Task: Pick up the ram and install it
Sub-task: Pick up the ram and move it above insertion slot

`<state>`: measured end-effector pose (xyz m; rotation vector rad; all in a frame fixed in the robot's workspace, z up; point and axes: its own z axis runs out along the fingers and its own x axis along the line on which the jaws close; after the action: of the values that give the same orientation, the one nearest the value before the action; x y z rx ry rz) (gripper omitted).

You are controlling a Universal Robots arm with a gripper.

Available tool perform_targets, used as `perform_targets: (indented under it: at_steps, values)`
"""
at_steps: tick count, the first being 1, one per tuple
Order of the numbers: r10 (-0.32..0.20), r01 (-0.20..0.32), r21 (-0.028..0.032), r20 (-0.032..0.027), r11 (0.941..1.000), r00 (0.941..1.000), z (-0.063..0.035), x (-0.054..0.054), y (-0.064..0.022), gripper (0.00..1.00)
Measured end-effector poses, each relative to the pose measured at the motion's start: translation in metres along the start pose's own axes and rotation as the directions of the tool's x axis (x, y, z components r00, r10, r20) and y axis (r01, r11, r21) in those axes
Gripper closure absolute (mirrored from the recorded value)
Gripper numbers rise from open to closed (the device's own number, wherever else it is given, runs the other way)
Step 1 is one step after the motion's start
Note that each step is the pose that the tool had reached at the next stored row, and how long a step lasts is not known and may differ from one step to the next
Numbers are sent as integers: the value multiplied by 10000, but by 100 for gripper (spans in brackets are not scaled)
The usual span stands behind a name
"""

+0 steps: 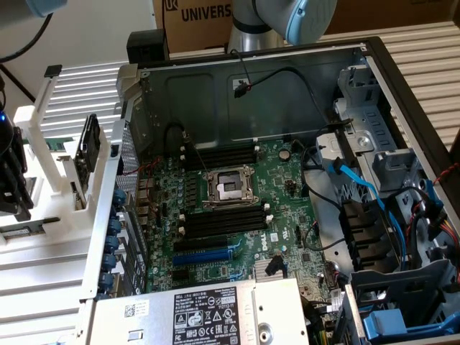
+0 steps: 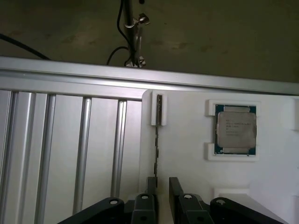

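I am hovering my gripper (image 2: 163, 181), spread apart, at the ram (image 2: 158, 114) standing edge-on in its white holder (image 2: 187, 158); grasping requires centring the strip between the jaws.

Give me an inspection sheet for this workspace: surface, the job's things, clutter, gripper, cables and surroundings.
Surface: ribbed aluminium table carrying a white fixture.
Job's things: ram standing edge-on in the fixture; black memory slots in the open computer case.
Clutter: processor chip in a fixture pocket.
Grippers: gripper in line with the ram, fingers apart, holding nothing.
Cables: blue cable inside the case.
Surroundings: cardboard box behind the case.
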<state>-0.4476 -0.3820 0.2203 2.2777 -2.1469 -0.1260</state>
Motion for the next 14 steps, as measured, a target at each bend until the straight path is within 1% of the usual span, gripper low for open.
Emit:
perform_targets:
  at_steps: [6, 7, 10, 14]
  values:
    - [0, 0, 3, 1, 10000, 10000, 11, 1, 0, 74]
    - [0, 0, 5, -2, 10000, 10000, 18, 1, -2, 74]
    - [1, -1, -3, -42, 10000, 10000, 33, 3, -2, 74]
    - [2, -2, -1, -42, 10000, 10000, 35, 3, -2, 74]
